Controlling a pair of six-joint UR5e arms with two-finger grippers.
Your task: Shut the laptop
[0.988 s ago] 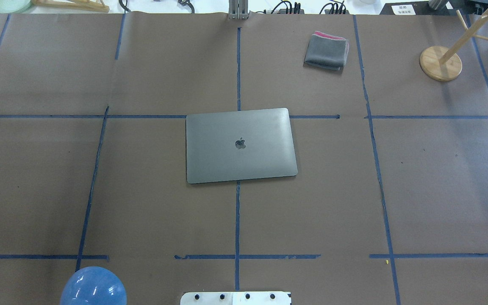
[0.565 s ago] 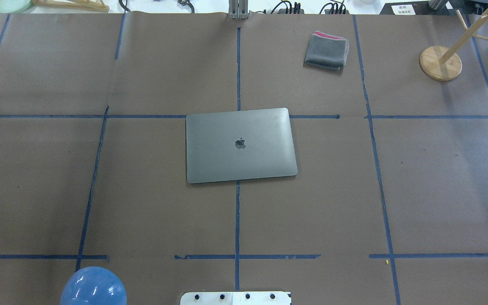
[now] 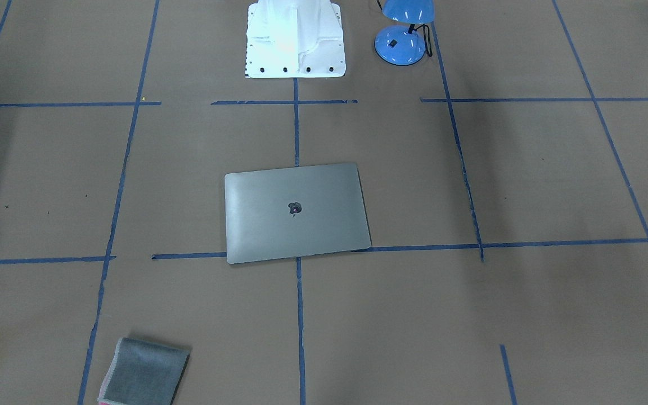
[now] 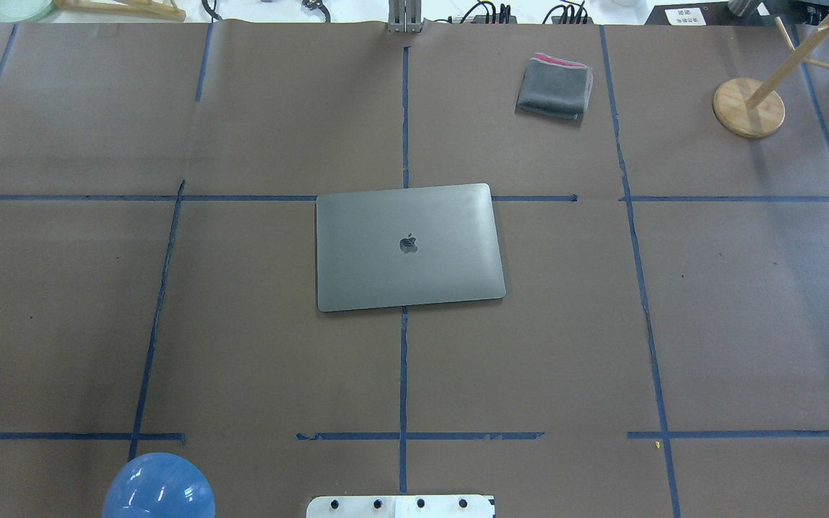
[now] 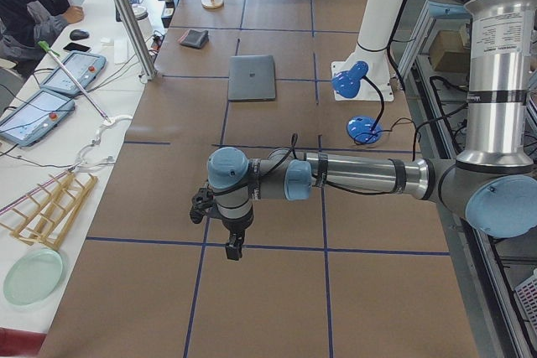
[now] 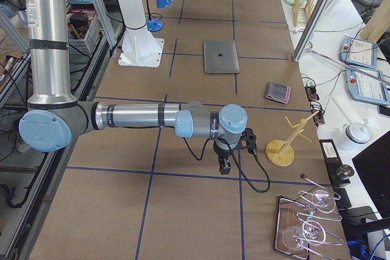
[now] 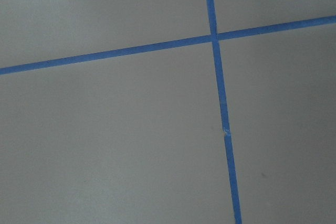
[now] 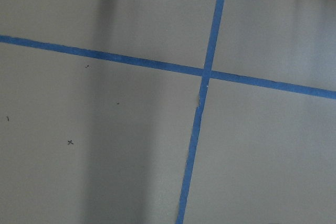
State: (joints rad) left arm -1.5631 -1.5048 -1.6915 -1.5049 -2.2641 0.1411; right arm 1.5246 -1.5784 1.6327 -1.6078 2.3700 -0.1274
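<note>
The space-grey laptop [image 4: 409,246] lies flat in the middle of the table with its lid down and the dark apple logo facing up. It also shows in the front-facing view [image 3: 297,212], the left view [image 5: 252,76] and the right view [image 6: 220,56]. My left gripper [image 5: 234,249] hangs over the table far off to the left of it. My right gripper [image 6: 224,166] hangs far off to the right of it. Both show only in the side views, so I cannot tell whether they are open or shut. Neither touches the laptop.
A folded grey cloth with a pink edge [image 4: 555,86] lies at the far right of centre. A wooden stand [image 4: 748,106] is at the far right. A blue desk lamp [image 4: 158,487] stands near the robot base [image 4: 400,506]. Blue tape lines cross the brown table.
</note>
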